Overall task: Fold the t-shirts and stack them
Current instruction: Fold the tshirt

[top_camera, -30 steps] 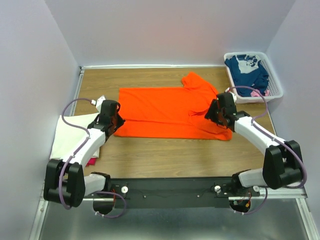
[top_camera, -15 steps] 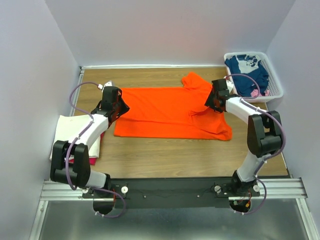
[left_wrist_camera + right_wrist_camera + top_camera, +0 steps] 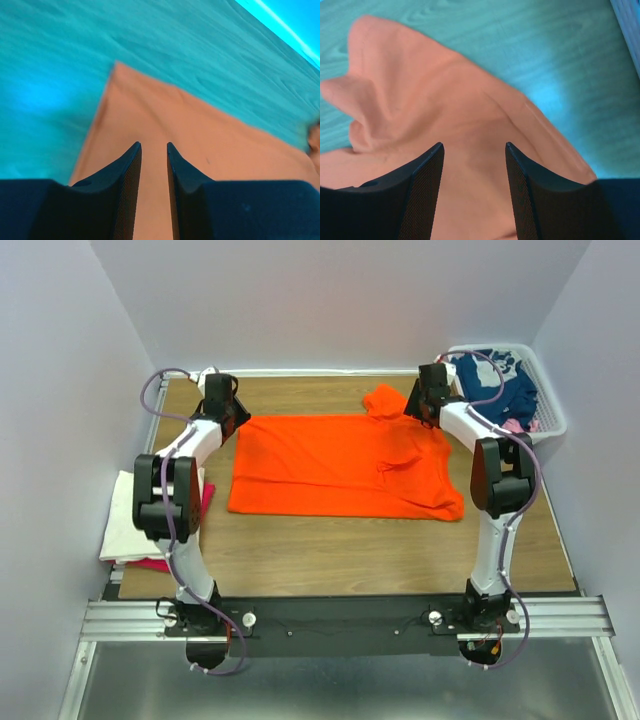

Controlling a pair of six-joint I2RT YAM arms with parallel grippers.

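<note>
We find the orange t-shirt [image 3: 340, 465] spread flat on the counter [image 3: 350, 550], midway between its left and right edges and nearer the far edge than the near one. One sleeve bunches up at the shirt's far right corner and points toward the far edge.

The cream-white t-shirt [image 3: 125, 525] lies folded against the left edge of the counter, well apart from the orange one. It rests on the magenta-pink t-shirt [image 3: 150, 563], of which only a strip shows along the near and right sides. The navy blue t-shirt [image 3: 495, 380], with white print, lies crumpled inside the white slotted basket [image 3: 555, 425] at the far right corner of the counter.

The left tool [image 3: 222, 400] is over the far left corner of the orange t-shirt. In the left wrist view its fingers [image 3: 127, 170] stand a narrow gap apart with nothing between them, and orange cloth fills the space below. The fingertips do not touch the cloth.

The right tool [image 3: 430, 390] is over the far right corner of the orange t-shirt, beside the bunched sleeve and just beside the basket. In the right wrist view its fingers [image 3: 425, 185] are spread wide and hold nothing; orange cloth lies beneath them.
</note>
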